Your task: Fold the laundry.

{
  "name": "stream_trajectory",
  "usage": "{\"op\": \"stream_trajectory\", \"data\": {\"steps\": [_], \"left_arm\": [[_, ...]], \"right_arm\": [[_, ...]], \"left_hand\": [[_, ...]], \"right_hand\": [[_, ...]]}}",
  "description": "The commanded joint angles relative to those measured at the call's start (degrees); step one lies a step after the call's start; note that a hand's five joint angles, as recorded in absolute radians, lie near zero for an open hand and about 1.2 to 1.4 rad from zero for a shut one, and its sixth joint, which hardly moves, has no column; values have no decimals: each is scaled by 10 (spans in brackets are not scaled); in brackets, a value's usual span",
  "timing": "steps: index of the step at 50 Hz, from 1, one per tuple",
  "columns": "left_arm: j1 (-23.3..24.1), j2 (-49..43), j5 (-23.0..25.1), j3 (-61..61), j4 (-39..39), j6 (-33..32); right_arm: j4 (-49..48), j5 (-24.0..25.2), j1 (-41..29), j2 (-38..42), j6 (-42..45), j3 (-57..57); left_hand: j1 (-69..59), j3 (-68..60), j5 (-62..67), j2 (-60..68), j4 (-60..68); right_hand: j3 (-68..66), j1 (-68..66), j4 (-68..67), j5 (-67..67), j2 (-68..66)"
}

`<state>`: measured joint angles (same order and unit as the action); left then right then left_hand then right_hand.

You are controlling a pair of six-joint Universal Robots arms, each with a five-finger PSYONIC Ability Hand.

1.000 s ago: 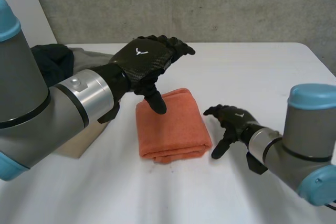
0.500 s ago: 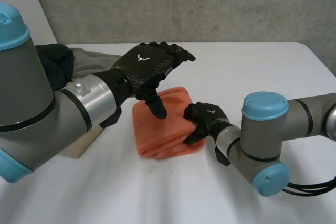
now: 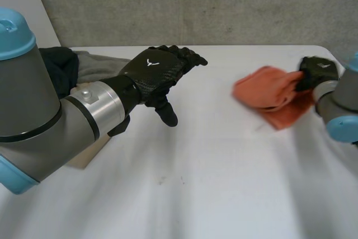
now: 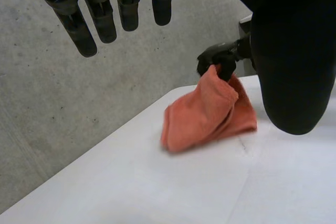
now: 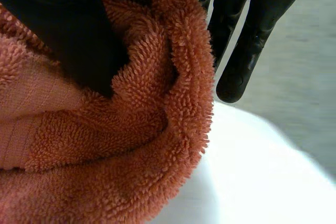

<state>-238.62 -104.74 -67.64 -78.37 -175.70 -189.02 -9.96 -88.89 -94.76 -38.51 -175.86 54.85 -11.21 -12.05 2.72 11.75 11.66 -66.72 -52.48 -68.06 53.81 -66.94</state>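
Orange towel [image 3: 268, 96] in right robot hand [image 3: 318, 71]'s grip near desk [image 3: 224, 183]'s right edge; left robot hand [image 3: 159, 74] open-fingered mid-desk, concrete wall [image 3: 224, 4] behind.

No actual text, numbers or brand names readable anywhere. Only sign: small white emblem [image 3: 150, 62] on back of left hand [image 3: 156, 76], winged Y or V shape (looks like logo, no letters with it). Faint pale mark on back of right hand [image 3: 316, 71], too small to make out. Orange towel [image 4: 207, 111]: plain terry, no tag legible.
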Motion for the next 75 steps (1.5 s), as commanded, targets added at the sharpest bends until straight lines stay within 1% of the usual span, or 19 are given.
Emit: {"op": "stream_trajectory", "data": {"steps": [1, 4, 8, 15, 31, 33, 34, 39, 42, 50, 53, 55, 60, 62, 65, 67, 69, 70, 75], "left_arm": [[1, -6, -1, 0, -2, 1], [1, -9, -1, -1, -2, 1], [1, -15, -1, -2, -2, 1], [1, -25, -2, -1, -3, 0], [1, -31, -2, -1, -3, 1], [1, -32, -3, -1, -3, 1], [1, -32, -3, -1, -3, 1], [1, -33, -3, 0, -3, 1], [1, -32, -3, 0, -3, 1], [1, -29, -4, -1, -2, 1], [1, -26, -4, 0, -3, 1], [1, -23, -5, 1, -3, 1], [-11, -21, -10, 4, -18, -2], [-20, -18, -21, 5, -32, -3], [-48, -8, -85, 9, -69, -6], [-74, -10, -151, 16, -101, -11], [-91, -16, -186, 23, -116, -18], [-102, -22, -200, 27, -123, -23], [-174, -77, -210, 42, -109, -109]], "right_arm": [[87, -10, 65, 121, 54, -216], [138, -15, 81, 183, 107, -329], [138, -21, 93, 221, 142, -402], [126, -24, 99, 236, 149, -433], [93, -90, 117, 257, 156, -446], [93, -95, 117, 261, 165, -443], [93, -96, 117, 261, 172, -440], [98, -110, 118, 252, 199, -401], [120, -104, 119, 209, 203, -340], [129, -14, 164, 22, 241, -104], [123, 20, 183, -34, 313, -53], [115, 28, 183, -56, 401, -41], [75, 38, 173, -83, 513, -34], [44, 43, 155, -93, 517, -28], [-22, 71, 80, -127, 490, 9], [-74, 108, 28, -161, 459, 66], [-109, 139, 4, -183, 438, 110], [-143, 174, -19, -206, 417, 154], [-225, 257, -74, -275, 369, 281]], "left_hand": [[-10, -2, -5, 5, 6], [-10, -2, -5, 5, 6], [-12, -3, -3, 7, 7], [-12, -3, -3, 7, 7], [-12, -3, -3, 7, 7], [-12, -3, -3, 7, 7], [-12, -3, -3, 7, 7], [-12, -3, -3, 7, 7], [-12, -3, -3, 7, 7], [-10, -2, -5, 5, 6], [-5, 3, -10, 0, 1], [-4, 5, -12, -2, -1], [-9, 0, -7, 3, 4], [-10, -2, -5, 5, 6], [-29, -20, 14, 23, 24], [-29, -20, 14, 23, 24], [-30, -22, 15, 25, 26], [-32, -24, 17, 27, 28], [-32, -24, 17, 27, 28]], "right_hand": [[-133, -275, -119, 162, -131], [-133, -275, -119, 162, -131], [-133, -275, -119, 162, -131], [-133, -275, -119, 162, -131], [-133, -275, -119, 162, -131], [509, 367, 523, -480, 511], [567, 425, 581, -538, 569], [567, 425, 581, -538, 569], [567, 425, 581, -538, 569], [567, 425, 581, -538, 569], [567, 425, 581, -538, 569], [567, 425, 581, -538, 569], [567, 425, 581, -538, 569], [567, 425, 581, -538, 569], [567, 425, 581, -538, 569], [567, 425, 581, -538, 569], [567, 425, 581, -538, 569], [567, 425, 581, -538, 569], [567, 425, 581, -538, 569]]}}
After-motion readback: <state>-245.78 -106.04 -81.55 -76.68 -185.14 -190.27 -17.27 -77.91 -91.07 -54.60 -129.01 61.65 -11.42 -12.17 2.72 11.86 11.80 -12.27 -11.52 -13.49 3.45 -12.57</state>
